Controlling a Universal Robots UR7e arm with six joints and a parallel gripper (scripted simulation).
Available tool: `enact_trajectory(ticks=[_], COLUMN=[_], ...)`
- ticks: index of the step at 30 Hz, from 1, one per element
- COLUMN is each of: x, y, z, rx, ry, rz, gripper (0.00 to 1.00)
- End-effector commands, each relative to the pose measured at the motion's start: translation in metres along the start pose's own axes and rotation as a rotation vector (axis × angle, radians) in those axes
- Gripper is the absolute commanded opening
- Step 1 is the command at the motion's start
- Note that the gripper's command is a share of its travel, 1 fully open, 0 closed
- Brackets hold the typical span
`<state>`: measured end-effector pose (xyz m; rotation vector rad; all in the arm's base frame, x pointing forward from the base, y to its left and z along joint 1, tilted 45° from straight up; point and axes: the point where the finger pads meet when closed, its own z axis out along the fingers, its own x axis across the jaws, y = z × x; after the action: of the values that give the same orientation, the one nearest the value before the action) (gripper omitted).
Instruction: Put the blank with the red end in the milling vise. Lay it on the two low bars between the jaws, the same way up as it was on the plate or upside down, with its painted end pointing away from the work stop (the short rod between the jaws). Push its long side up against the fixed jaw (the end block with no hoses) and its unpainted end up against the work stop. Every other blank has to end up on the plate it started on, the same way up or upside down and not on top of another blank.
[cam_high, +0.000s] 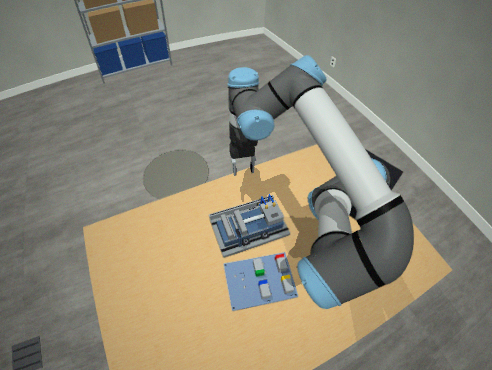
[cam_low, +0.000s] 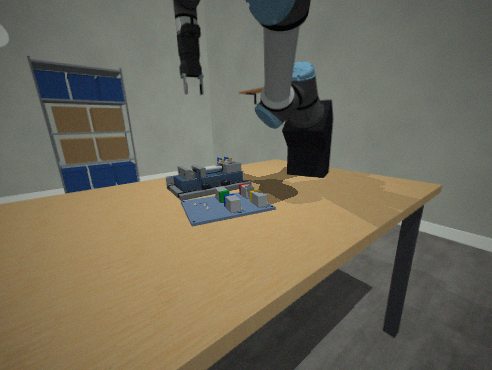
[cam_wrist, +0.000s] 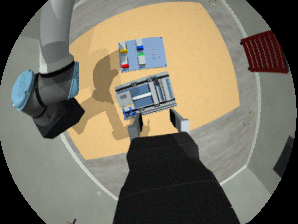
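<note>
Gripper (cam_high: 243, 169) (cam_low: 193, 85) (cam_wrist: 156, 116) has its fingers spread wide w/ nothing between them, and it hangs high, well apart from the table (cam_high: 165, 280) (cam_low: 125, 260) (cam_wrist: 210, 85). The blank w/ red end (cam_high: 281, 263) (cam_low: 245, 190) (cam_wrist: 123, 61) is on the blue plate (cam_high: 245, 295) (cam_low: 200, 216) (cam_wrist: 158, 45), at the side nearer to the milling vise (cam_high: 252, 225) (cam_low: 210, 180) (cam_wrist: 145, 96). On the same plate are the green-ended blank (cam_high: 258, 267) (cam_low: 222, 194) (cam_wrist: 141, 60), the blue-ended blank (cam_high: 265, 290) (cam_low: 233, 203) (cam_wrist: 139, 44) and the yellow-ended blank (cam_high: 287, 284) (cam_low: 258, 198) (cam_wrist: 123, 47).

Step in hand, I judge, is the approach to the red one. For doing it well: go over the vise w/ enough height, stop above the blank, turn the fingers to match its long sides, then come down straight. The yellow-ended one is near, so a finger could push it; keep fingers centred & close slowly. Better to grip so that the red end can later point away from the work stop, w/o a second grasp.

Brands, labels etc.: no writing I can read, on arm, vise or plate.
</note>
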<state>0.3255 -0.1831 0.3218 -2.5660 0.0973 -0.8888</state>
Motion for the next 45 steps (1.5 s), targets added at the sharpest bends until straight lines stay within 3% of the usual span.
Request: enact_trajectory(ticks=[1,8,13,25,30,42,45], x=[-0.004,-0.004,-0.014,-0.014,-0.024,-0.024,-0.031], y=[-0.015,-0.015,-0.061,-0.061,-0.108,-0.108,-0.135], z=[0.002,0.002,0.013,0.013,0.024,0.024,0.031], rx=[0.004,0.004,0.004,0.004,0.004,0.004,0.003], ry=[0.001,0.001,0.001,0.001,0.001,0.001,0.0], rz=[0.004,0.004,0.004,0.004,0.004,0.004,0.002], gripper=[1.0,1.0,1.0,1.0,1.0,1.0,1.0])
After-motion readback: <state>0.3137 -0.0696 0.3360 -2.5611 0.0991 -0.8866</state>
